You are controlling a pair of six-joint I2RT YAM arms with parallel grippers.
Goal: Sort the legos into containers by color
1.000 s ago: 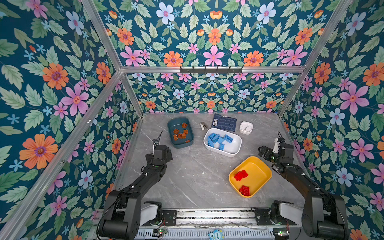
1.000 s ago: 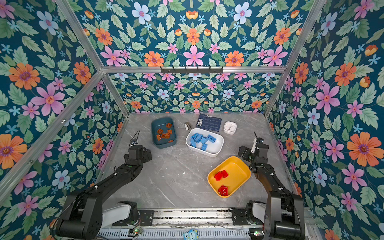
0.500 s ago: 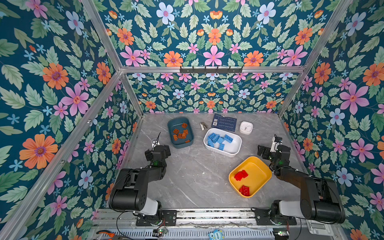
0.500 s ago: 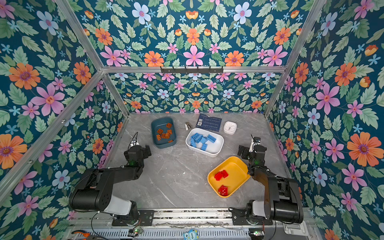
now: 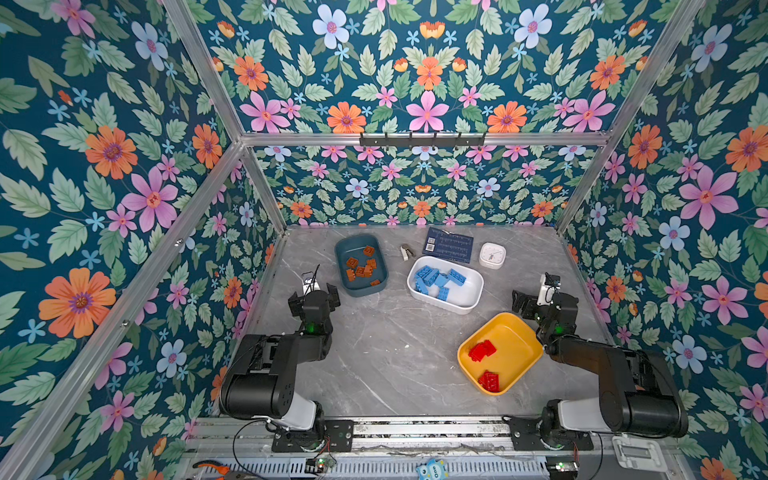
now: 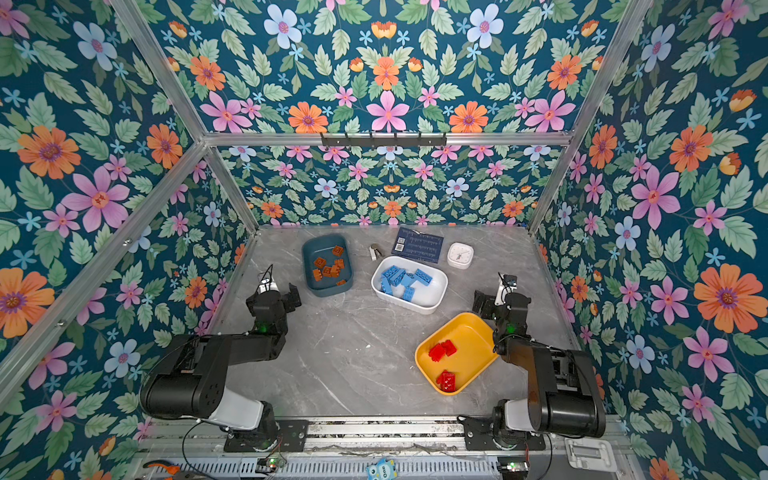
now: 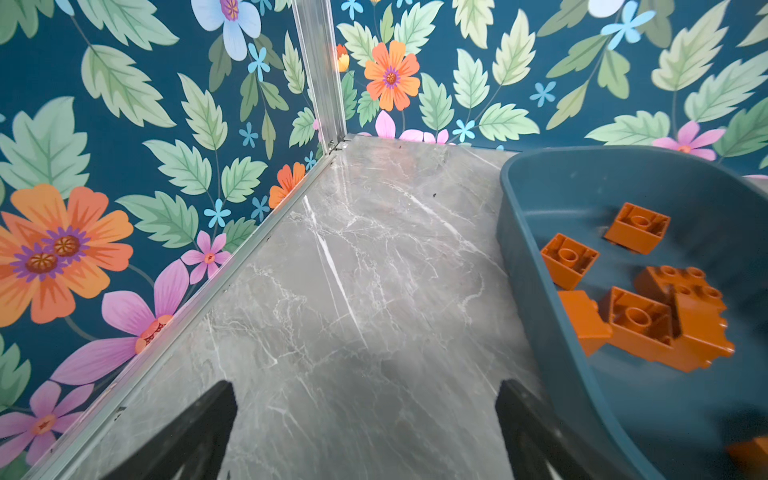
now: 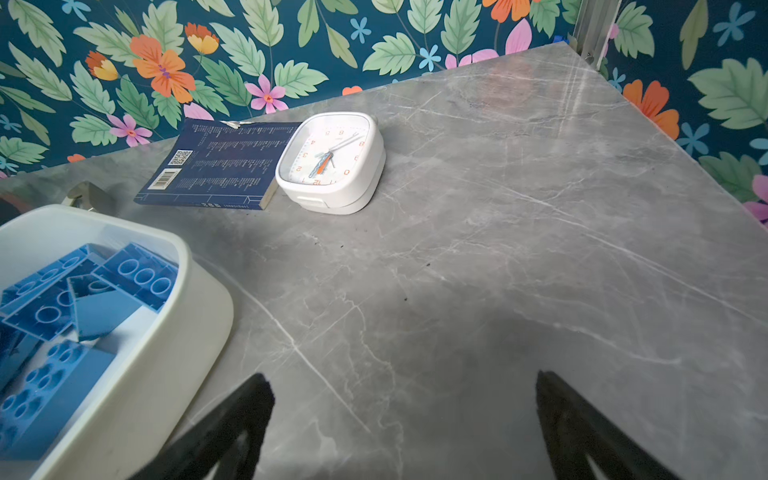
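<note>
Near the side edges of the table (image 5: 395, 353) my left claw (image 7: 365, 399) and right claw (image 8: 404, 399) gape empty; a careless swing could clip the teal tub (image 7: 509, 195) or yellow tub (image 5: 517, 338), spilling legos (image 7: 640, 320)

bright, even, diffuse light throughout. both top views are sharp edge to edge; a soft grey shadow hugs the yellow tub (image 5: 515, 340) on the marbled table (image 5: 386, 357). left wrist view: teal tub (image 7: 552, 195) and orange bricks (image 7: 648, 324) smear into blur at the near end. right wrist view: clock (image 8: 332, 166) crisp, white tub (image 8: 166, 353) soft-edged, pale sheen on the far table corner; wide-angle stretch at both views' margins.
</note>
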